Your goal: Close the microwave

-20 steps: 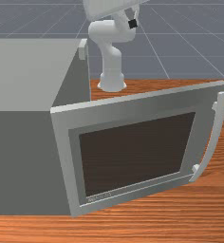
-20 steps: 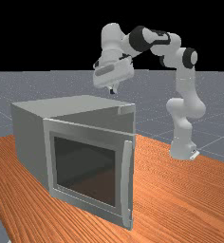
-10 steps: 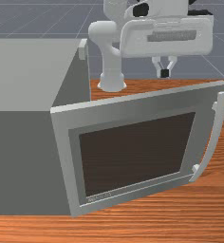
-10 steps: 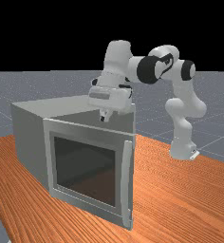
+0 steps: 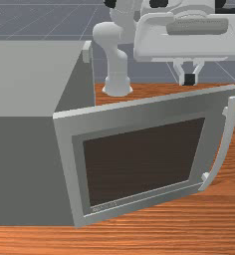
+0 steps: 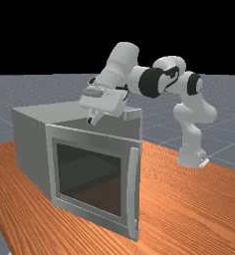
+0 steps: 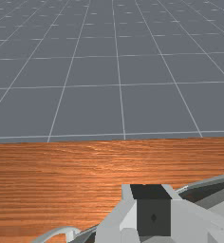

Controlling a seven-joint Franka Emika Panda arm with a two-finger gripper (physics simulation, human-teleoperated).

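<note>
The gripper (image 5: 189,79) is shut with nothing between its fingers, just above and behind the top edge of the door. In the far view the gripper (image 6: 91,120) hangs over the door's upper edge. The wrist view shows the gripper (image 7: 153,211) with its dark pads together. The grey microwave (image 5: 25,169) stands with its door (image 5: 139,107) swung wide open; the curved handle (image 5: 228,139) is on the free end, at the front view's right. The door (image 6: 87,216) is hinged on the microwave body (image 6: 30,149) at the far view's left. Part of the handle (image 7: 61,231) lies at the wrist view's lower left corner, well away from the fingers.
The wooden table (image 5: 169,229) runs under the door and on to the arm's base (image 5: 117,87). A side wall (image 5: 77,79) of the microwave stands between the body's interior and the arm.
My hand has shifted toward the front view's right and the far view's left, and has tilted. Earlier it came down from higher up. The microwave and its door have not moved.
</note>
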